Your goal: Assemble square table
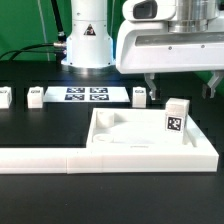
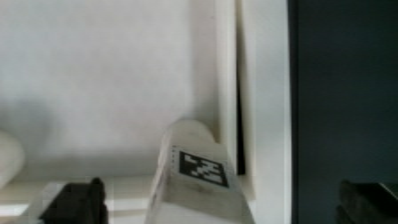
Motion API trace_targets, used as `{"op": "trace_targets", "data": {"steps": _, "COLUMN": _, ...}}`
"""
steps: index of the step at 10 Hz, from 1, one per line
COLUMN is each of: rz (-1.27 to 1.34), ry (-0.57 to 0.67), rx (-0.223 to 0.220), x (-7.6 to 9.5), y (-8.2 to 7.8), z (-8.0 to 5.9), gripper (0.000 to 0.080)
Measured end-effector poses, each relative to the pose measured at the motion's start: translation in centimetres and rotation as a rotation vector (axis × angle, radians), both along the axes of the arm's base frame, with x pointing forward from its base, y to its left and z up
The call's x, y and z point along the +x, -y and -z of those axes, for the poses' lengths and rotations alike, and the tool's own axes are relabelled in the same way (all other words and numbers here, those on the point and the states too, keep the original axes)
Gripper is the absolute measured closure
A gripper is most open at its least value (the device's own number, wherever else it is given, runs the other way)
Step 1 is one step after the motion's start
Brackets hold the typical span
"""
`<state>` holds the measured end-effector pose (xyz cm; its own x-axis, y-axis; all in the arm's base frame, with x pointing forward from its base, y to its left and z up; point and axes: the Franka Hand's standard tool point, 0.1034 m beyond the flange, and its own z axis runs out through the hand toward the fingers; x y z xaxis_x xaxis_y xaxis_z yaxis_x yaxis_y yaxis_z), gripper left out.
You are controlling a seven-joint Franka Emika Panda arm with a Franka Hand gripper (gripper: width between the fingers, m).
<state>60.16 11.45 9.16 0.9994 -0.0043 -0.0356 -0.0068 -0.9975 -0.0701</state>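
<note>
Seemingly only one leg (image 1: 177, 117) stands in the tabletop (image 1: 120, 140), three loose legs (image 1: 36, 96) wait on the desk (image 1: 40, 125), and my tool (image 1: 181, 88) hangs spread above.

White tabletop (image 1: 135, 132) lies flat, rim up; one tagged leg (image 1: 177, 116) stands upright at its corner.

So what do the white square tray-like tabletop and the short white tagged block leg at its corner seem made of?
White square tabletop: seemingly rigid plastic, matte, with a moulded rim. Short white block leg: likely the same matte plastic; its tag looks printed.
</note>
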Motion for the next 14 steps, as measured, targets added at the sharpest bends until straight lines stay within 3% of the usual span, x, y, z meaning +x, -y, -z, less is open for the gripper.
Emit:
{"op": "trace_targets", "data": {"steps": 2, "rz": -0.089, "ry": -0.016, "rx": 0.005, "x": -0.7, "y": 0.7, "z": 0.1, "gripper": 0.0150}}
{"op": "trace_targets", "data": {"steps": 7, "rz": -0.086, "ry": -0.017, "rx": 0.004, "x": -1.0, "y": 0.8, "z": 0.4, "gripper": 0.0150}}
{"op": "trace_targets", "data": {"steps": 8, "rz": -0.076, "ry": -0.003, "rx": 0.001, "x": -1.8, "y": 0.7, "z": 0.6, "gripper": 0.0150}}
{"op": "trace_targets", "data": {"steps": 12, "rz": -0.079, "ry": 0.000, "rx": -0.003, "x": -8.0, "y": 1.0, "z": 1.4, "gripper": 0.0150}}
{"op": "trace_targets", "data": {"steps": 14, "rz": -0.079, "ry": -0.006, "rx": -0.005, "x": -9.2, "y": 1.2, "z": 1.7, "gripper": 0.0150}}
